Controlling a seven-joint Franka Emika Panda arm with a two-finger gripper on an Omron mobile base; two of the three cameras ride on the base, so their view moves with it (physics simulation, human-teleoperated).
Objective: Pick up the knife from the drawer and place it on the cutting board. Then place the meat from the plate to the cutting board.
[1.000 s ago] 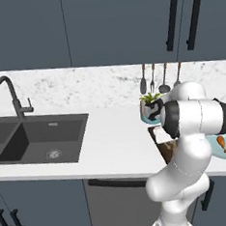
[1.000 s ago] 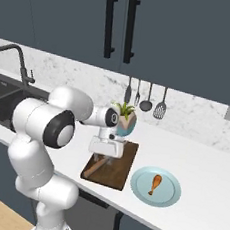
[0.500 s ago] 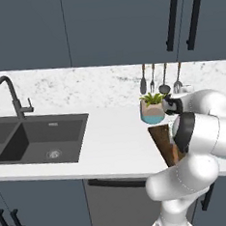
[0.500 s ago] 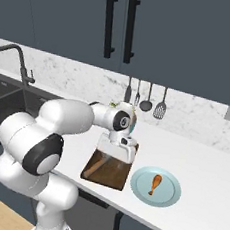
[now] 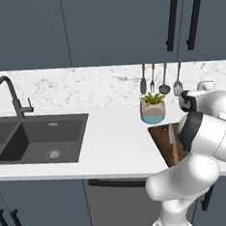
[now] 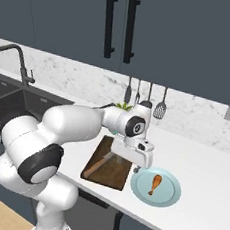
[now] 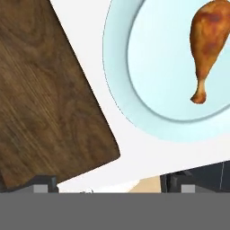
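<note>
item one, done: knife [image 6: 100,160] lies on board [image 6: 115,171]. item two, pending: drumstick [image 7: 209,45] on plate [image 7: 117,63], ahead of our fingers [image 7: 43,183]. gripper [image 6: 135,160] spread wide, empty; we have yet to grasp.

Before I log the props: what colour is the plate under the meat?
Pale blue-teal; the plate shows best in the hand view, with the orange-brown meat lying on it.
</note>
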